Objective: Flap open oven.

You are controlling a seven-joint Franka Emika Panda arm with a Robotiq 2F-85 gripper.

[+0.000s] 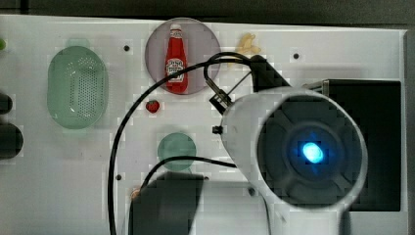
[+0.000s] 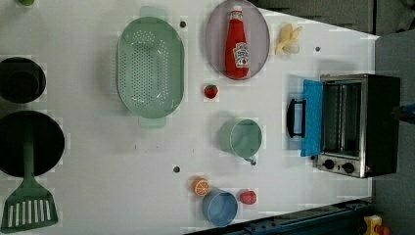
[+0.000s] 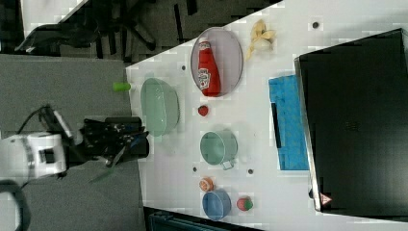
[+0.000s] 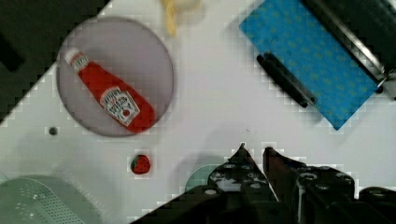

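Reading the left view from its left side toward the oven (image 2: 359, 125), which we are taking as our landmark, we are seeing a dark pan (image 2: 30, 143) and a green spatula (image 2: 29, 205) lying farthest from it on the white table (image 2: 88, 161). Closer in, a green colander (image 2: 150, 66) is sitting, then a grey plate (image 2: 238, 39) carrying a ketchup bottle (image 2: 237, 46), with a small strawberry (image 2: 211, 91) just beside the plate. A green cup (image 2: 241, 138) is lying near the oven's door, and a blue cup (image 2: 220, 207) with an orange slice (image 2: 200, 186) is resting further along the table's edge. The oven itself is standing at the left view's right end of the table, its blue door (image 2: 312, 117) hanging fully flapped down with the black bar handle (image 2: 293, 118) pointing away from the cavity. In the wrist view the gripper (image 4: 253, 149) is hovering apart from the oven, above the green cup, fingertips nearly together and clasping nothing.
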